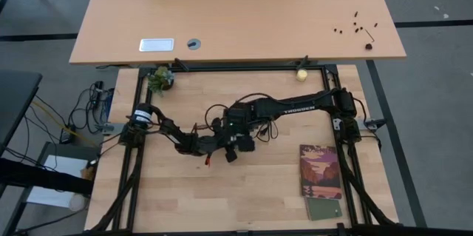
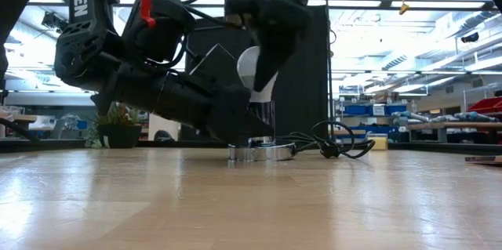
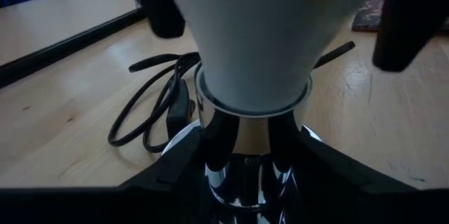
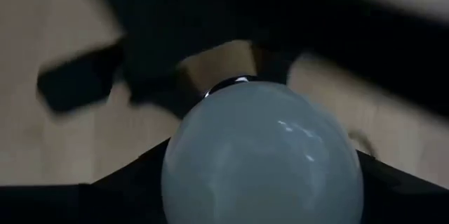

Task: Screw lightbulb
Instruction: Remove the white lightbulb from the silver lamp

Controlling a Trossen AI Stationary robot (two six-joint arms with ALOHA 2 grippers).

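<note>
1. Right, from the high view: both arms meet near the middle of the wooden tabletop [image 1: 177, 199]. The left pincer [image 1: 222, 143] reaches in from the left side and the right pincer [image 1: 238, 141] from the right, and the two are so tightly bunched that the lightbulb is hidden beneath them. A booklet [image 1: 321, 171] lies well apart on the right side, and a small plant [image 1: 160, 79] sits near the far left corner.

2. Now the low view: the lightbulb [image 2: 252, 71] stands upright over the silver socket [image 2: 259, 151], which rests on the tabletop with its black cord [image 2: 329, 143] coiled just beside it. The right pincer [image 2: 263, 66] comes down from above and grips the white globe, while the left pincer [image 2: 239, 128] leans in low and clamps the socket under the bulb.

3. Over to the left wrist view: the lightbulb [image 3: 256, 34] fills the frame, narrowing down into the socket's collar [image 3: 252, 97]. The left pincer's fingers [image 3: 217, 143] press on either side of the shiny socket stem, closed on it.

4. Finally the right wrist view: the lightbulb's rounded top [image 4: 263, 161] sits squarely between the right pincer's dark fingers [image 4: 126, 189], which hug it on both sides.
</note>
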